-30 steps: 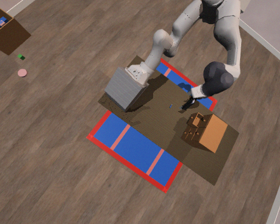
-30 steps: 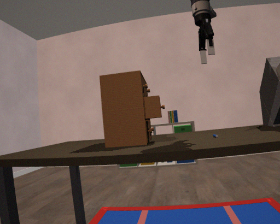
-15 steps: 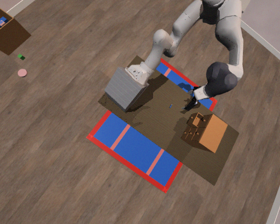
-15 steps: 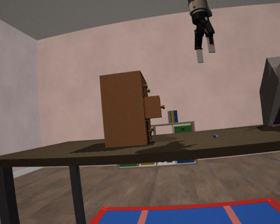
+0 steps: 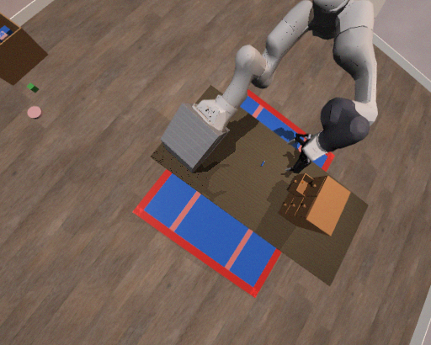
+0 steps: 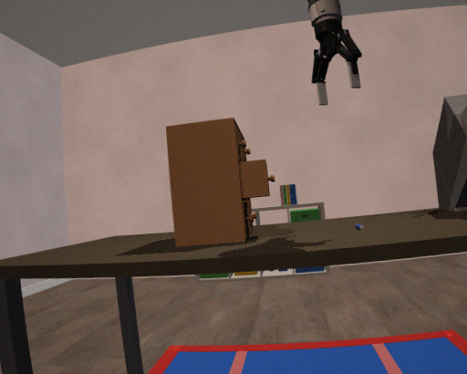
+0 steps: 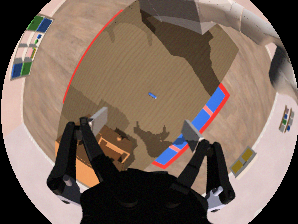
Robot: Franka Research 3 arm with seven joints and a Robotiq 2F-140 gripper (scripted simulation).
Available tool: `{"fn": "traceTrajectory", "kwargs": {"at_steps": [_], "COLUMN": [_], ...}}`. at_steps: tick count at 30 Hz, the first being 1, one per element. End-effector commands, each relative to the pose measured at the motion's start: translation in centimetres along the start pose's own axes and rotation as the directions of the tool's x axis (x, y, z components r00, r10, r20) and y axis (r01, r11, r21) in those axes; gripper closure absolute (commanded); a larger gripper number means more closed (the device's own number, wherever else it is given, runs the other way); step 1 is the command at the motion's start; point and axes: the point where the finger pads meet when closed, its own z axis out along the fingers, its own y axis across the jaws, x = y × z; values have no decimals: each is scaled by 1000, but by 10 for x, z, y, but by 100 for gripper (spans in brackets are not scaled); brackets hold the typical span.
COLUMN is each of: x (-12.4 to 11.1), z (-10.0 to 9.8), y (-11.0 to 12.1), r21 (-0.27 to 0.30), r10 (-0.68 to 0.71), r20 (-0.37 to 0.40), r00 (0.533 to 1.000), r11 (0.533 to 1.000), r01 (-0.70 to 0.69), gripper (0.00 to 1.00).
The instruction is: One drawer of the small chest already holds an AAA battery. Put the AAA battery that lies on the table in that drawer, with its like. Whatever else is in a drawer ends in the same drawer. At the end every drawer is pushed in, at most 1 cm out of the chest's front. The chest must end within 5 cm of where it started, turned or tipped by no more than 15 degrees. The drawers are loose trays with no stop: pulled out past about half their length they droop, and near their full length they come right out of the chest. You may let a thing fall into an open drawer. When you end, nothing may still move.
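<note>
A small brown chest [image 6: 208, 182] stands on the dark table, also in the overhead view [image 5: 318, 203]. One middle drawer [image 6: 255, 178] is pulled partly out; the other drawers look pushed in. What lies inside the drawers is hidden. A small blue AAA battery [image 6: 358, 226] lies on the table apart from the chest, also in the overhead view [image 5: 263, 163] and in the wrist view [image 7: 153, 95]. My gripper [image 6: 337, 91] is open and empty, high above the table, between the chest and the battery.
The robot's grey base block [image 5: 193, 136] sits at the table's far end. A blue and red mat [image 5: 213, 231] lies on the floor beside the table. A low shelf [image 6: 289, 212] stands by the back wall.
</note>
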Motion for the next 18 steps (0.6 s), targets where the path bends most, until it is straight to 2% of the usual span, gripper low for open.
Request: {"fn": "traceTrajectory", "kwargs": {"at_steps": [1,2,3,8,9,14,15,18], "x": [-1,-1,-6,-6,-12,-12,-17,-17], "z": [0,0,-1,-1,-1,-1,-2,-2], "y": [-1,-1,-3,-3,-6,-6,-8,-8], "r21": [-5,-5,-3,-3,-2,-2,0,0], "r10": [-164,-164,-276,-276,-391,-391,-506,-506], "r20": [10,10,11,11,12,12,12,12], "r00": [986,986,961,961,920,920,862,862], "r11": [986,986,961,961,920,920,862,862], "r01": [164,164,276,276,391,391,506,506], "gripper": [0,0,0,0,0,0,0,0]}}
